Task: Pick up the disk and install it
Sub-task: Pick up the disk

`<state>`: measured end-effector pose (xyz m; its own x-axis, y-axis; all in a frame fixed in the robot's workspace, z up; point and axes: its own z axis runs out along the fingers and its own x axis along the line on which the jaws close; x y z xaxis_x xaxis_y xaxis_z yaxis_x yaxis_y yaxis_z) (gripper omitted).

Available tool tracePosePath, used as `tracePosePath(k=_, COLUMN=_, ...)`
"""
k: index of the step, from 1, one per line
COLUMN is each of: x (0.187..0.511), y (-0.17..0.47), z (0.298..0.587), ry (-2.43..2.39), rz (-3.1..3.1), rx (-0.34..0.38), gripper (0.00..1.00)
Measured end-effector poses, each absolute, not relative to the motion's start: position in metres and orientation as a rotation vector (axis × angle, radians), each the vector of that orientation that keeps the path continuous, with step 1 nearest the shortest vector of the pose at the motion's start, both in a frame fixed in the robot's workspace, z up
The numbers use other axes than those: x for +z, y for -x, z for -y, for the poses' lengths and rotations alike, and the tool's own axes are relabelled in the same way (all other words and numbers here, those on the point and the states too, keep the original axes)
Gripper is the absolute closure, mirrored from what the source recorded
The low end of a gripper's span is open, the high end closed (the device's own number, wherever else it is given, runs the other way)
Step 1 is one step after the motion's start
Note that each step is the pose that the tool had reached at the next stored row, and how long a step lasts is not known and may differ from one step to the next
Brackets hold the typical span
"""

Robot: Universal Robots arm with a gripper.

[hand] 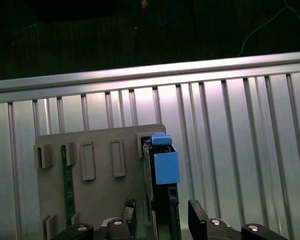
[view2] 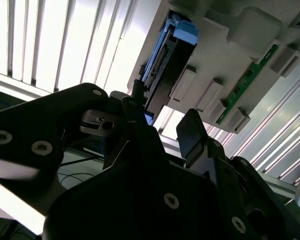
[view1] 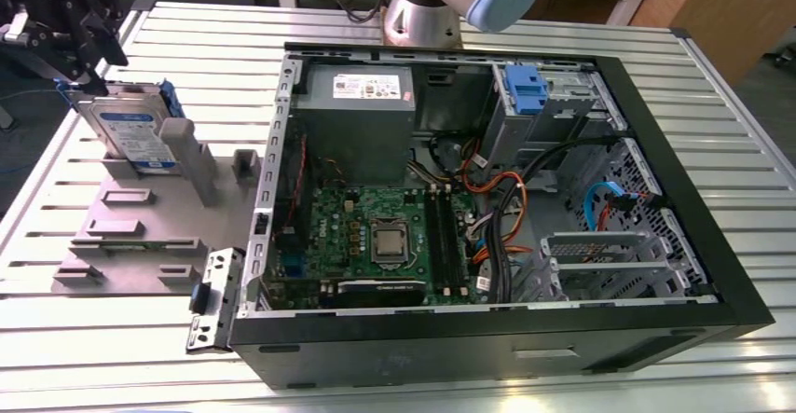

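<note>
Exterior view is showing the disk (view1: 129,133) standing on edge in the grey fixture (view1: 174,213), leaving both faces reachable. The gripper (hand: 162,217) is hanging above that fixture, its fingers (hand: 196,216) spread and straddling the disk, apparently not clamping it.

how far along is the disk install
Nothing is finished: the disk stands upright in the grey holder, outside the computer case. In hand: the gripper sits with jaws open astride the disk's edge. Left: the disk is not yet gripped, lifted or installed.
</note>
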<state>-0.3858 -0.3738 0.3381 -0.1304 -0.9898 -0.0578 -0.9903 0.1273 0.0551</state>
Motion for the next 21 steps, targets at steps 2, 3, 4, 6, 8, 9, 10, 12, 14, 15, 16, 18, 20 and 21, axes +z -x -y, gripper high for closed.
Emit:
tracePosePath(k=2, x=0.337, y=0.386, z=0.374, ry=2.067, rz=-2.353, rx=0.125, gripper=0.47)
tracePosePath(k=3, x=0.337, y=0.386, z=0.374, ry=2.067, rz=-2.353, rx=0.125, gripper=0.47)
tracePosePath(k=4, x=0.337, y=0.386, z=0.374, ry=2.067, rz=-2.353, rx=0.125, gripper=0.47)
tracePosePath(k=6, x=0.337, y=0.386, z=0.374, ry=2.067, rz=-2.353, rx=0.125, gripper=0.47)
tracePosePath(k=8, x=0.336, y=0.386, z=0.374, ry=2.067, rz=-2.353, rx=0.125, gripper=0.47)
tracePosePath(k=9, x=0.336, y=0.386, z=0.374, ry=2.067, rz=-2.353, rx=0.125, gripper=0.47)
tracePosePath(k=10, x=0.336, y=0.386, z=0.374, ry=2.067, rz=-2.353, rx=0.125, gripper=0.47)
tracePosePath(k=12, x=0.335, y=0.386, z=0.374, ry=2.067, rz=-2.353, rx=0.125, gripper=0.47)
tracePosePath(k=14, x=0.333, y=0.386, z=0.374, ry=2.067, rz=-2.353, rx=0.125, gripper=0.47)
tracePosePath(k=15, x=0.332, y=0.386, z=0.374, ry=2.068, rz=-2.352, rx=0.125, gripper=0.47)
tracePosePath(k=16, x=0.331, y=0.386, z=0.374, ry=2.069, rz=-2.351, rx=0.125, gripper=0.47)
tracePosePath(k=18, x=0.329, y=0.386, z=0.374, ry=2.072, rz=-2.344, rx=0.131, gripper=0.47)
tracePosePath(k=20, x=0.328, y=0.386, z=0.374, ry=2.074, rz=-2.335, rx=0.139, gripper=0.47)
tracePosePath(k=21, x=0.328, y=0.386, z=0.374, ry=2.078, rz=-2.332, rx=0.139, gripper=0.47)
